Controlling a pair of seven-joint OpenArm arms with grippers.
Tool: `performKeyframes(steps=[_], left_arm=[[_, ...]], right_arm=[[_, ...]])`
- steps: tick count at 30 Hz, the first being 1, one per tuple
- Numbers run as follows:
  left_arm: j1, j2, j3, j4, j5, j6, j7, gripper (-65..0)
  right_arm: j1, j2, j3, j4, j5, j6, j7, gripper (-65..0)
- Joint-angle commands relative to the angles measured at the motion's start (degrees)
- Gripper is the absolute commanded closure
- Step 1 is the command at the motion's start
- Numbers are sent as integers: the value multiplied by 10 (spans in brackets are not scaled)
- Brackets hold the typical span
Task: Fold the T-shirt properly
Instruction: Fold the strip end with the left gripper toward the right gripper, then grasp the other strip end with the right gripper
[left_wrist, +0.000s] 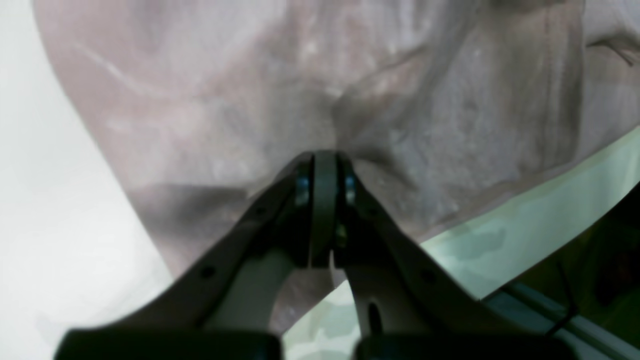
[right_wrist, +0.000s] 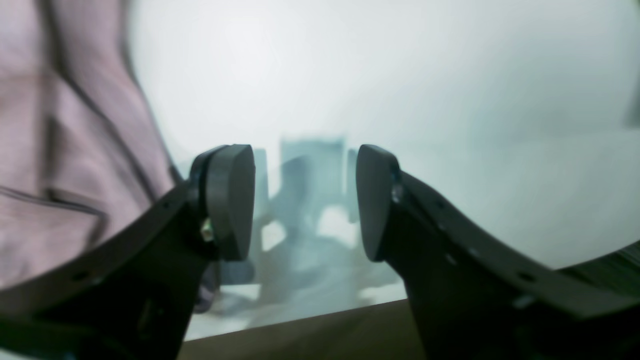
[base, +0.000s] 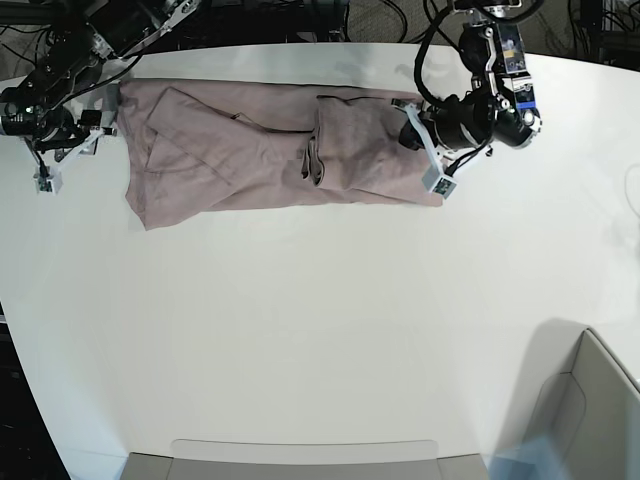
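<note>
Base view: one T-shirt (base: 270, 155), two grippers; left gripper (left_wrist: 324, 165) shut and empty above its fabric, right gripper (right_wrist: 305, 200) spread, empty.

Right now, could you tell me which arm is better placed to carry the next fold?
Probably the right. The left gripper is shut and empty above the T-shirt at its edge, while the right gripper stands open beside the cloth, holding nothing.

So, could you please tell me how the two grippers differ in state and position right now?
The left gripper is shut, empty above the T-shirt at one end; the right gripper is open with nothing between its pads. In the base view the left sits over the cloth's edge, while the right sits just off the opposite end, over the table. Both are dark two-finger grippers, well above the table.
</note>
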Motion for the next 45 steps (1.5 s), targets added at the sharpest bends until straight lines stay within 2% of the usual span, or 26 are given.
performKeyframes(steps=[1, 9, 22, 28, 36, 41, 45], left_arm=[[-4, -2, 0, 9, -6, -2, -6, 0], [-4, -3, 0, 8, -6, -2, -6, 0], [-6, -3, 1, -40, -7, -3, -6, 0], [-4, -4, 1, -40, -7, -3, -6, 0], [-4, -4, 1, -40, -7, -3, -6, 0], [-4, -4, 1, -40, -7, -3, -6, 0], [-4, -3, 1, -40, -7, -2, -6, 0]], right_arm=[[7, 11, -1, -2, 4, 6, 1, -324], [8, 8, -2, -24, 10, 6, 1, -324], [7, 3, -82, -21, 173, 6, 1, -324], [2, -5, -80, -32, 147, 6, 1, -324], [7, -2, -33, -101, 146, 6, 1, -324], [3, -3, -38, -132, 145, 6, 1, -324], [-8, -7, -85, -148, 145, 6, 1, -324]])
